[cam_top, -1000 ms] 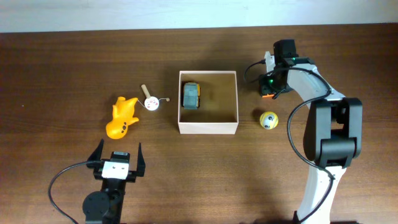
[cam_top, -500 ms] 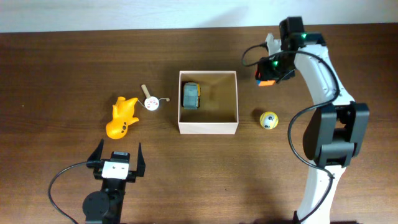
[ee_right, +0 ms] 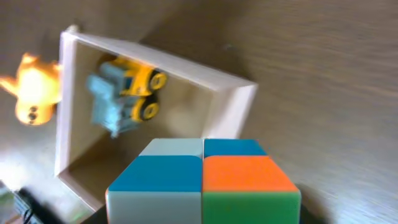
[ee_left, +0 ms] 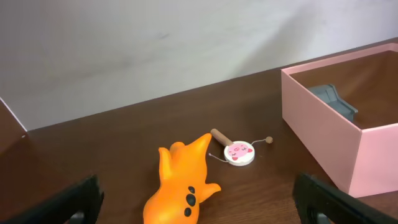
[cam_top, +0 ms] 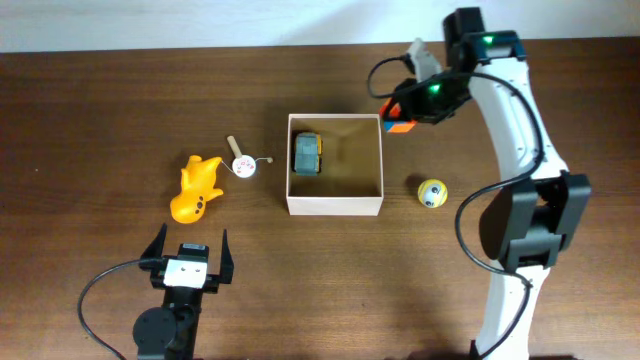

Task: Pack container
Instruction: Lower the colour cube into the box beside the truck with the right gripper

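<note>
Aloft, arm outstretched, the right gripper [cam_top: 404, 112] pinches a colored cube [ee_right: 202, 180] beside the container [cam_top: 335, 206].

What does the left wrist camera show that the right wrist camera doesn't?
Only the left wrist: a small white round toy drum with a wooden handle, in plain sight. Only the right wrist: a multicoloured puzzle cube filling the foreground. Both: the square cardboard box, the grey-and-yellow toy truck inside it, and the orange plastic animal toy.
</note>
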Controlling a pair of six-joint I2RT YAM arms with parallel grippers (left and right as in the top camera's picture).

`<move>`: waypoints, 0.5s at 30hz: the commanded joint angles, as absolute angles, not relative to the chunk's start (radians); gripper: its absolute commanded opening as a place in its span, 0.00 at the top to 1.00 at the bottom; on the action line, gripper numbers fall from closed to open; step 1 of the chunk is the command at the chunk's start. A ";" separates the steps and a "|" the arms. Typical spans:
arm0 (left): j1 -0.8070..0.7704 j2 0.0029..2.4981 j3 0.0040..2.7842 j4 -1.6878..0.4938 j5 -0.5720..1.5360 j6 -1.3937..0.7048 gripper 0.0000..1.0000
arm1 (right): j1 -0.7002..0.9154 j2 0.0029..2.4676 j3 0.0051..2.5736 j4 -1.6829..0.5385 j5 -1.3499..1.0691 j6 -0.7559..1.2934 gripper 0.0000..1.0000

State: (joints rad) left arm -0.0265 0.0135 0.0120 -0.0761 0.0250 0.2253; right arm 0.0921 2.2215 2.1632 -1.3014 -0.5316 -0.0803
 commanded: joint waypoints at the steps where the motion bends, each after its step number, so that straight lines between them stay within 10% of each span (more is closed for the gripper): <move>1: -0.022 0.006 0.009 -0.083 0.022 0.241 0.01 | 0.177 2.217 2.185 -1.306 -0.588 -0.102 0.56; 15: -0.022 0.006 0.009 -0.083 0.022 0.241 0.01 | 0.411 2.219 2.176 -1.255 -0.062 0.233 0.56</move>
State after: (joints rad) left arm -0.0265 0.0135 0.0120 -0.0761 0.0250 0.2253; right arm 0.3725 2.2215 2.1632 -1.2636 -0.3031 0.0742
